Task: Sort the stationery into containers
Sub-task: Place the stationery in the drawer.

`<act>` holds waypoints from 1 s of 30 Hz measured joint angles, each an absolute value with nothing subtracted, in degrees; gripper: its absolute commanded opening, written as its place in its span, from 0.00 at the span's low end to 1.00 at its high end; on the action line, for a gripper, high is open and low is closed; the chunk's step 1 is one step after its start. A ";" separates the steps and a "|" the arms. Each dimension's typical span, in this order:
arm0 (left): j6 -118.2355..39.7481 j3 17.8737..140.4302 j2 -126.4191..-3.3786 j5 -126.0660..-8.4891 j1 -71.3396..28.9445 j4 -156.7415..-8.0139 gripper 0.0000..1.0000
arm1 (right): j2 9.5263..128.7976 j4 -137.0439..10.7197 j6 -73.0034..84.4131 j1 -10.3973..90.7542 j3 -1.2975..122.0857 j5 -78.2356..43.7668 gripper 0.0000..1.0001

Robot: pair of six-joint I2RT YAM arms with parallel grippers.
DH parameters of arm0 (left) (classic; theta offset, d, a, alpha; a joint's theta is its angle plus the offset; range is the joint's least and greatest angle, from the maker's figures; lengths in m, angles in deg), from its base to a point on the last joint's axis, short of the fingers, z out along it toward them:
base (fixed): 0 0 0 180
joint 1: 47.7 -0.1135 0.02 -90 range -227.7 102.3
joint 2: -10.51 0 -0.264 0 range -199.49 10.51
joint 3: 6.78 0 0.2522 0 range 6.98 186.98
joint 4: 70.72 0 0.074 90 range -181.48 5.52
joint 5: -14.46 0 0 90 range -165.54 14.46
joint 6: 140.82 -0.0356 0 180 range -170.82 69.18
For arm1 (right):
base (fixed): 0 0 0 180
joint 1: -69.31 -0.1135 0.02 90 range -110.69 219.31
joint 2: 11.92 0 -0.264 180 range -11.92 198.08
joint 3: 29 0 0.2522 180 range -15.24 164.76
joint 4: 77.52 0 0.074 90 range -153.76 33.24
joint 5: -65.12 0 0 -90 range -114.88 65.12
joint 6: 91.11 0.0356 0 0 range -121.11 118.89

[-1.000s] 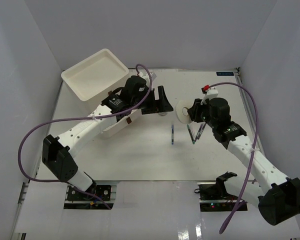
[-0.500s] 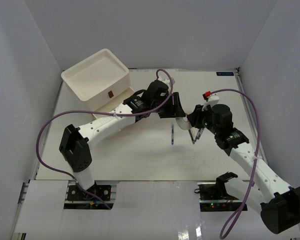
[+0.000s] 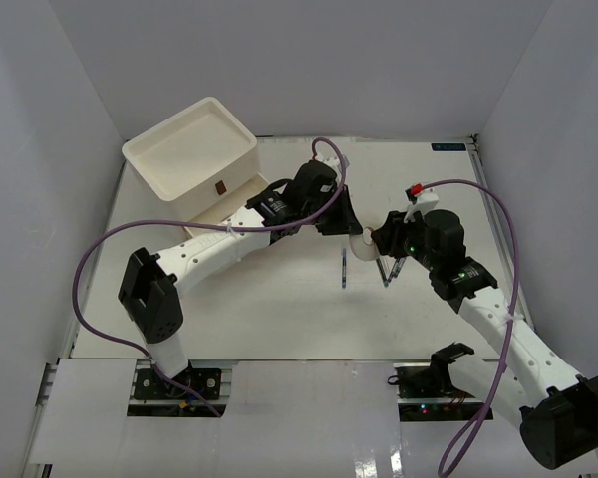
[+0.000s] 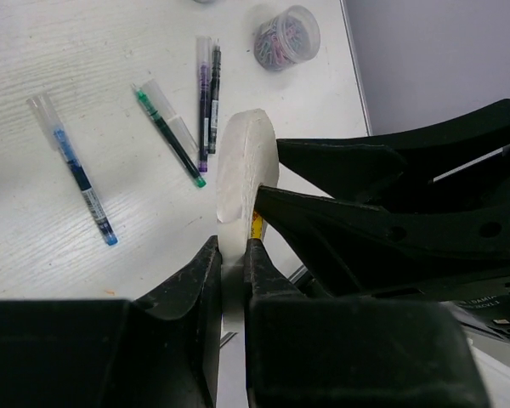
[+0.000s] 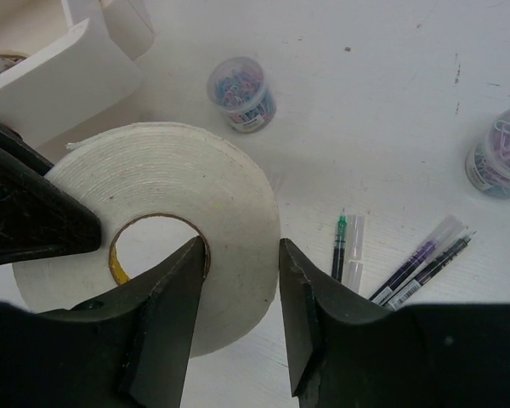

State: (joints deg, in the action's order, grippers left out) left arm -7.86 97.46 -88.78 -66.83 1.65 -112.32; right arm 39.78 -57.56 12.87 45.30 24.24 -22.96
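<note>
You had the flat white tape ring [image 5: 229, 183] held off the white table [image 3: 279, 309] between both arms, near the table's middle. Your right gripper [image 5: 240, 248] straddled the ring's wall, one finger [image 5: 174, 323] through the centre hole and the other on the outer face, both opening away from the wall, so it was letting go of the tape. Your left gripper [image 4: 232, 248] sat on the opposite side with its jaws set narrow, pinching the ring's rim edge-on, a fingertip touching each flat side. Seen from above, the two grippers met tip to tip at the ring, to the right of the boxy white plastic drawer unit [image 3: 229, 189], whose shallow tray top stood at the far left. On the table beneath lay four thin pens: a blue pen [image 4: 72, 180] apart from the rest, a green pen [image 4: 170, 136], and a purple pen [image 4: 203, 102] just beside a black pen [image 4: 215, 93]. A small round clear jar [image 4: 286, 36] of coloured paper clips stood past them; the right wrist view showed one jar [image 5: 241, 92] near the drawer unit and another jar [image 5: 500, 153] well apart at the right edge
</note>
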 measured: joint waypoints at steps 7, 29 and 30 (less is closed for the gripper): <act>-9.83 96.69 -88.41 -68.80 1.80 -112.29 0.06 | 38.25 -57.15 13.39 45.30 23.59 -22.74 0.90; -46.81 95.56 -78.33 -110.59 0.03 -129.01 0.08 | 21.58 -42.96 9.17 45.30 21.36 -29.67 0.90; -48.63 94.27 -78.40 -111.72 -0.72 -129.01 0.08 | 21.75 -42.79 9.17 45.30 21.36 -29.67 0.90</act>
State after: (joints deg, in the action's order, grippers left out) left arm -48.63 94.27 -78.40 -111.72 -0.72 -129.01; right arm 21.75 -42.79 9.17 45.30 21.36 -29.67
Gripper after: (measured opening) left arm 0.205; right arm 0.900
